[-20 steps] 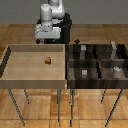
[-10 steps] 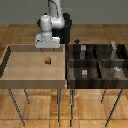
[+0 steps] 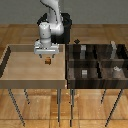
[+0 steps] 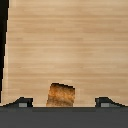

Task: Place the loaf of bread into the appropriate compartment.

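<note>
The loaf of bread (image 3: 48, 62) is a tiny orange-brown block lying on the floor of the light wooden tray (image 3: 10, 51) on the exterior view's left. My gripper (image 3: 47, 57) hangs straight above it, pointing down. In the wrist view the loaf (image 4: 62, 94) lies between my two fingertips (image 4: 22, 102), which stand wide apart and do not touch it. The gripper (image 4: 64, 103) is open and empty. The dark compartment box (image 3: 69, 70) stands on the exterior view's right, next to the tray.
The dark box is split into several compartments by dividers. Small grey objects sit in some of them (image 3: 84, 73), (image 3: 116, 70), (image 3: 114, 46). Both containers rest on thin-legged stands above a wooden floor. The tray has raised walls.
The arm has lowered toward the loaf. The gripper now sits right over the loaf. The loaf has not moved.
</note>
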Available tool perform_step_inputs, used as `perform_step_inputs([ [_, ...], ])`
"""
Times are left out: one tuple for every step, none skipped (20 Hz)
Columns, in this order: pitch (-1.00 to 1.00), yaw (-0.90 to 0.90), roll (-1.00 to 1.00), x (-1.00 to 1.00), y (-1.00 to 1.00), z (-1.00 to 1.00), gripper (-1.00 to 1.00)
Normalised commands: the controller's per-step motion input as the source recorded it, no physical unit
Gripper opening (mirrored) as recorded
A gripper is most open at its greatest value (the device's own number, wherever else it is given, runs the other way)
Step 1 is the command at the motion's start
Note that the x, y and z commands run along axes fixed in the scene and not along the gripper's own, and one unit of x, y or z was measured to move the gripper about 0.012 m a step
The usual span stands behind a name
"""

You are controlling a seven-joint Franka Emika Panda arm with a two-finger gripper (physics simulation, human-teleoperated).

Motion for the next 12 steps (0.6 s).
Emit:
perform_step_inputs([
  [0.00, 0.00, 0.00, 0.00, 0.00, -1.00, 1.00],
  [0.00, 0.00, 0.00, 0.00, 0.00, -1.00, 1.00],
  [0.00, 0.00, 0.00, 0.00, 0.00, -1.00, 1.00],
  [0.00, 0.00, 0.00, 0.00, 0.00, -1.00, 1.00],
  [0.00, 0.00, 0.00, 0.00, 0.00, -1.00, 1.00],
  [0.00, 0.00, 0.00, 0.00, 0.00, -1.00, 1.00],
  [0.00, 0.00, 0.00, 0.00, 0.00, 0.00, -1.00],
  [0.00, 0.00, 0.00, 0.00, 0.00, 0.00, -1.00],
  [0.00, 0.00, 0.00, 0.00, 0.00, 0.00, -1.00],
  [0.00, 0.00, 0.00, 0.00, 0.00, 0.00, -1.00],
  [0.00, 0.00, 0.00, 0.00, 0.00, 0.00, -1.00],
  [0.00, 0.00, 0.00, 0.00, 0.00, 0.00, -1.00],
])
